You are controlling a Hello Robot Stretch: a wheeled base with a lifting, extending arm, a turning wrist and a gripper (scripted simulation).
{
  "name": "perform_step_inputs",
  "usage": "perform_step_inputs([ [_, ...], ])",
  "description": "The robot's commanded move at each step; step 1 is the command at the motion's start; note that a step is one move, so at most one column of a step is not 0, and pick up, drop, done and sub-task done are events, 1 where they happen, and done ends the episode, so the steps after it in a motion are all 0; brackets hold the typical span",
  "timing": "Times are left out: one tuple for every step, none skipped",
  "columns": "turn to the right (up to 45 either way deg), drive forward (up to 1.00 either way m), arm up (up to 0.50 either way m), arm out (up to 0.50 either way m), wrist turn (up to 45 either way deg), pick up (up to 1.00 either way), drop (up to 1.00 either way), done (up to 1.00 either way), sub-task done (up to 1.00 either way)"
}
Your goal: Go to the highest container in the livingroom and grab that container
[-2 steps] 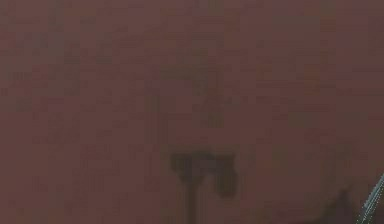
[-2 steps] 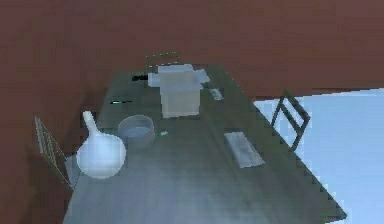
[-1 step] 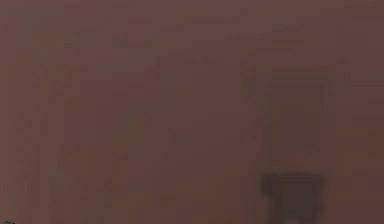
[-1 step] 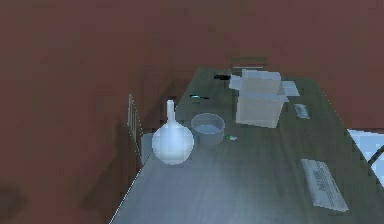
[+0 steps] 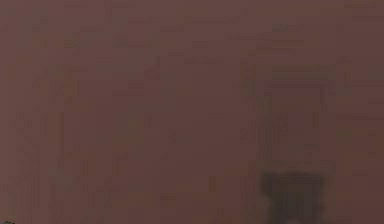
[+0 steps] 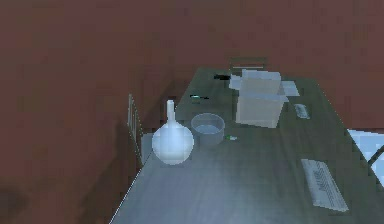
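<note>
A long dark grey-green table (image 6: 270, 165) runs away from me in the arm side view. Near its left edge stands a white vase (image 6: 172, 140) with a round body and a thin neck. Just right of the vase sits a low pale blue bowl (image 6: 208, 127). Farther along the table is a tall pale box-shaped container (image 6: 259, 100), which reaches higher than the bowl.
A red-brown wall (image 5: 150, 100) stands close ahead in the forward view and also behind the table (image 6: 80, 70). A chair back (image 6: 133, 120) stands at the table's left side. A flat white remote-like thing (image 6: 322, 184), a small dark pen-like thing (image 6: 198, 97) and several small flat things (image 6: 300, 108) lie on the tabletop.
</note>
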Motion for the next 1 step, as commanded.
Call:
perform_step_inputs([
  [0.0,0.0,0.38,0.0,0.0,0.0,0.0,0.0,0.0],
])
